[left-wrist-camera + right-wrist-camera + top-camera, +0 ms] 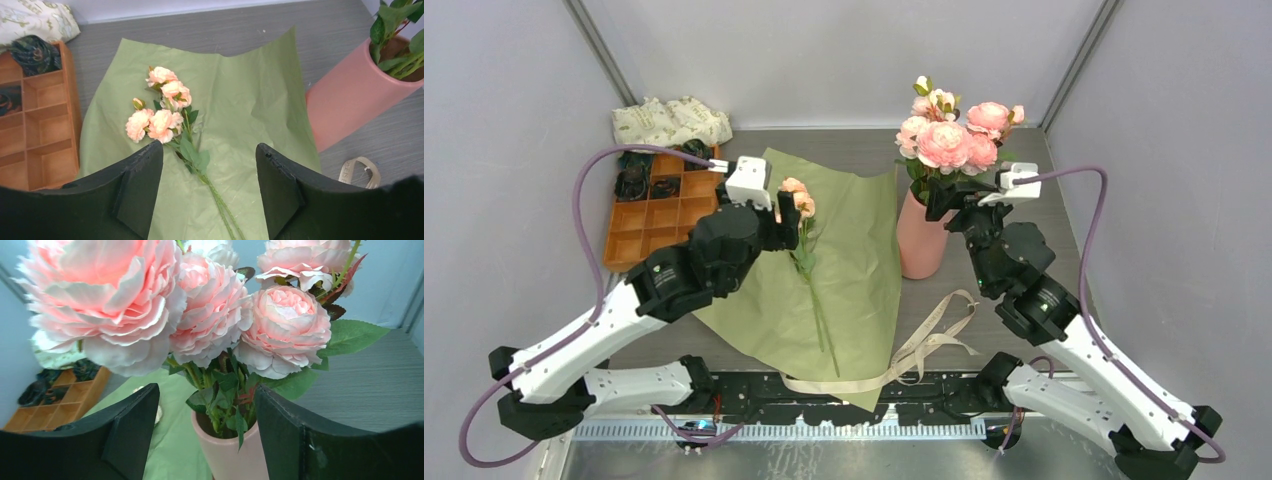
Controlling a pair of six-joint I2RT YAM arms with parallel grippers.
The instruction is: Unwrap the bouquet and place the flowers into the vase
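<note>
- Top external view: the olive-green paper (854, 250) lies spread flat on the counter (824, 138), with two peach sprigs (807, 245) lying on it, blooms toward the far side.
- The left tool (786, 215) hovers over those sprigs' blooms with its jaws well apart and nothing between them. In the left wrist view the blooms sit just beyond its fingertips.
- The vase (921, 245) stands upright just right of the paper, holding large pink flowers (954, 140).
- The right tool (944, 200) hangs near the vase's mouth, close by the stems, jaws wide and gripping nothing.
- A beige ribbon (924, 340) lies loose near the front edge.
- An orange tray (649, 215) and a cloth bundle (671, 122) sit far left.
</note>
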